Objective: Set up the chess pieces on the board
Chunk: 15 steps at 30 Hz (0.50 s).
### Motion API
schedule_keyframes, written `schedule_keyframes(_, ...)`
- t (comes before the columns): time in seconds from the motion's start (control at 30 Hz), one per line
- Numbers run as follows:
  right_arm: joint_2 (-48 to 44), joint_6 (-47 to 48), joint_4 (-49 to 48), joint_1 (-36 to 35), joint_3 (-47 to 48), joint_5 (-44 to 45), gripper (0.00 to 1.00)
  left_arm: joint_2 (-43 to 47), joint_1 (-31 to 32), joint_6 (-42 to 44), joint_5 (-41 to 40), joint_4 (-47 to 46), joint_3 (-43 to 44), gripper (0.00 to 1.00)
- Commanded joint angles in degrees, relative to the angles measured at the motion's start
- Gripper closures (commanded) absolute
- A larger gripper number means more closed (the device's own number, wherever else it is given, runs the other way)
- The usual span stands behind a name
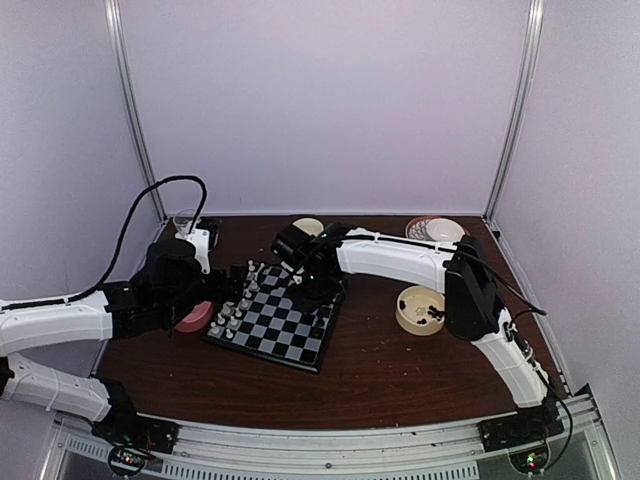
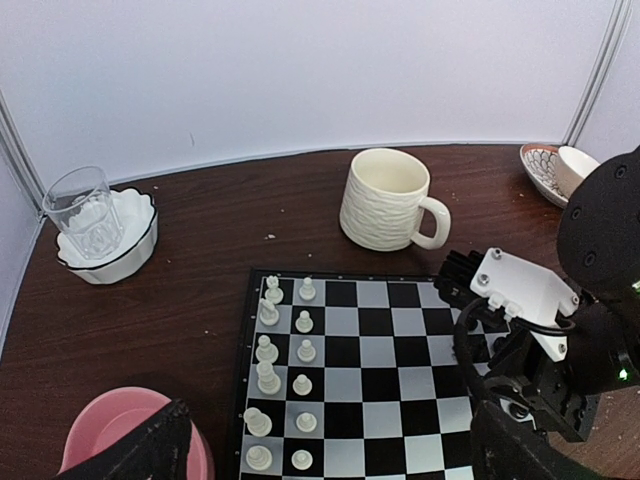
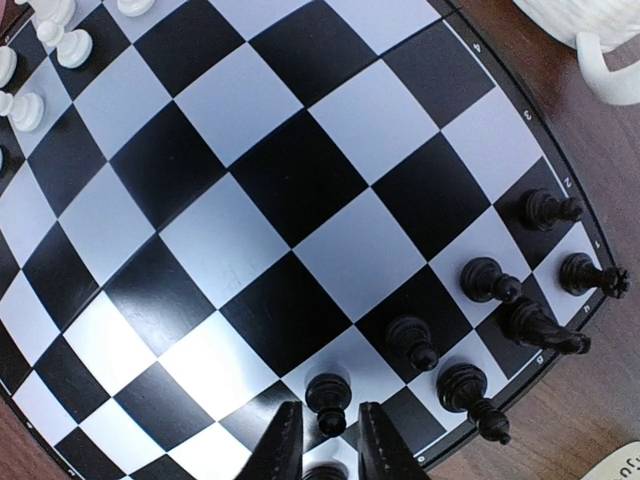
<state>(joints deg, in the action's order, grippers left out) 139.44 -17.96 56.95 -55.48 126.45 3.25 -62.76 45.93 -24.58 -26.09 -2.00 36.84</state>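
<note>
1. Locate the board [image 1: 290, 335] at the middle of the table [image 1: 400, 380], set at an angle between the two arms.
2. Count twelve white pieces [image 2: 304, 321] on the board. They stand in two files of six along the edge nearest the left arm.
3. Count seven black pieces [image 3: 490, 280] on the opposite edge, in the wrist view. An eighth dark shape low between the fingers [image 3: 285, 445] is cut off, so you cannot tell what it is.
4. Check the right gripper [image 3: 328, 440]. Its jaws are slightly parted, and one pawn [image 3: 328, 390] stands upright between the tips with a thin gap on each side; it is released.
5. Check the left gripper [image 2: 330, 430]. It hangs over the white side with its jaws spread wide, grasping nothing.
6. Note four bowl positions:
   - One cream bowl [image 1: 420, 308] sits right of the board and holds a few dark pieces, too small to count.
   - One pink bowl [image 2: 125, 430] sits just beside the board's left edge.
   - One white bowl [image 2: 125, 250] holds one glass [image 2: 85, 212].
   - One patterned bowl [image 2: 540, 170] sits at the far right.
7. Note one mug [image 2: 385, 200] just beyond the board.
</note>
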Motion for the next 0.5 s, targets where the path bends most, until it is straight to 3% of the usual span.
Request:
schedule_keyframes(0.0,0.14,0.32,0.42,0.20,1.27,0.44,0.78,0.63,-0.41,-0.12,0.25,-1.87,-0.19,0.03)
schedule_keyframes(0.47,-5.86,1.41,1.99,0.11,2.28,1.48,0.78,0.79,-0.41,0.39,0.18,-1.78,-0.11,0.03)
